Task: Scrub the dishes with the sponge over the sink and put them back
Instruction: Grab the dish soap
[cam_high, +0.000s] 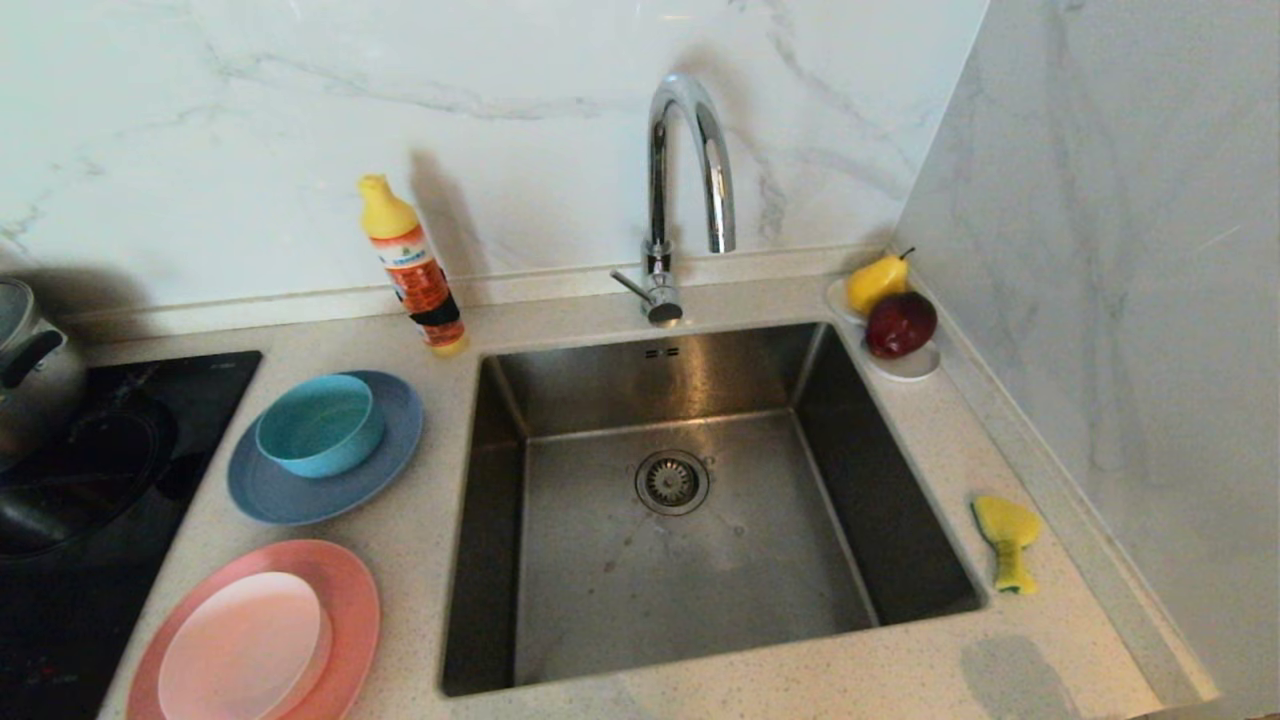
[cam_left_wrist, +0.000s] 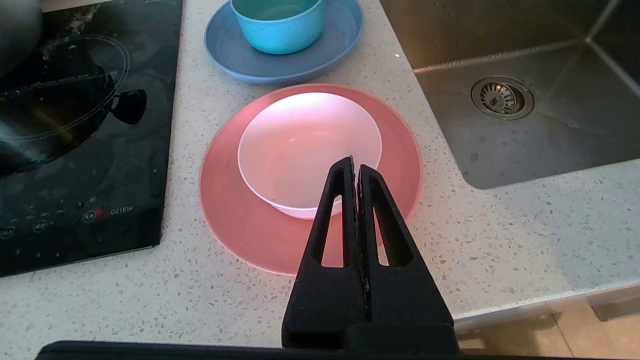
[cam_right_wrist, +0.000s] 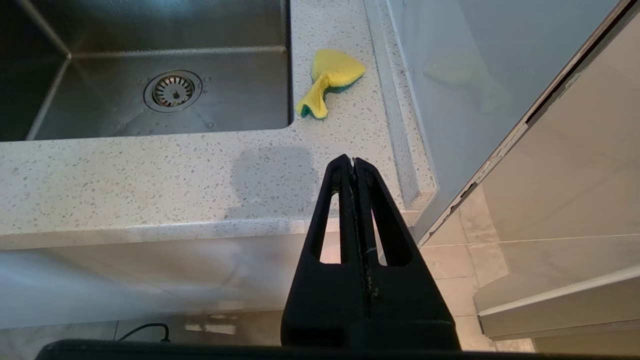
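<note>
Left of the sink (cam_high: 690, 620) stand the dishes. A teal bowl (cam_high: 320, 425) sits in a blue-grey plate (cam_high: 385, 470), and nearer me a pale pink dish (cam_high: 245, 645) rests on a salmon-pink plate (cam_high: 350, 600). The yellow sponge (cam_high: 1008, 535) lies on the counter right of the sink. Neither gripper shows in the head view. My left gripper (cam_left_wrist: 355, 162) is shut and empty, hanging short of the pale pink dish (cam_left_wrist: 305, 145). Back by the counter's front edge my right gripper (cam_right_wrist: 353, 161) is shut and empty, short of the sponge (cam_right_wrist: 330, 82).
An orange detergent bottle (cam_high: 415, 270) stands behind the plates. The tap (cam_high: 685, 190) arches over the sink's back edge. A white saucer (cam_high: 915, 365) with a pear and an apple sits in the far right corner. A black hob (cam_high: 90, 500) with a pot lies at the left.
</note>
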